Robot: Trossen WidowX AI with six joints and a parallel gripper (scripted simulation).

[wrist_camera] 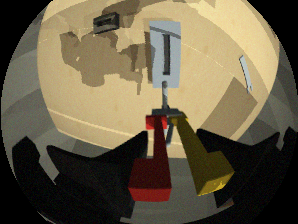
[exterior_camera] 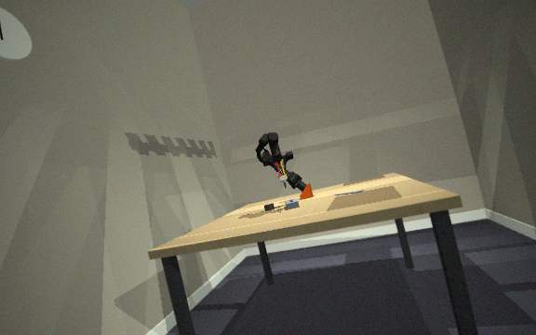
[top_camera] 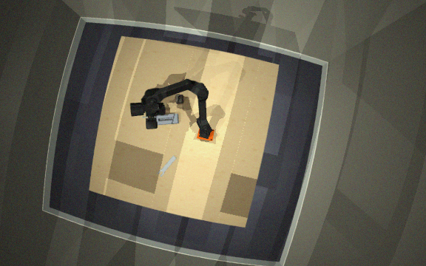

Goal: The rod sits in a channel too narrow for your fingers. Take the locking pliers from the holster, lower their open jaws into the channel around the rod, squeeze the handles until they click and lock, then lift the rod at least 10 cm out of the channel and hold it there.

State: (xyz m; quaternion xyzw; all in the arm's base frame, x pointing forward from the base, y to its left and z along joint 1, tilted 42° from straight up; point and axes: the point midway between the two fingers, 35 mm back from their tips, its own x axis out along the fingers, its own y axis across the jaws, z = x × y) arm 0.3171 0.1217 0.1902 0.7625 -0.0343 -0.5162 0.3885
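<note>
1. Claw grips the locking pliers, apparently aligning them.
2. Channel block sits right of the dark holster; rod indistinct.
3. Next: center the jaws, keep handles unsqueezed, lower.

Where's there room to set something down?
In the top view: right of the orange wedge, and below the wrench. Crowded: around the grey channel block, with the dark slotted block nearby and locking pliers overhead.

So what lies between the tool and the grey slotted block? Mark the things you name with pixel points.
The locking pliers (exterior_camera: 279, 172) (wrist_camera: 159, 145): the wrist view shows their handles at the tool (top_camera: 154, 110) (exterior_camera: 281, 166) (wrist_camera: 173, 135) and their jaws reaching toward the grey slotted block (top_camera: 175, 119) (exterior_camera: 291, 205) (wrist_camera: 175, 60).
</note>
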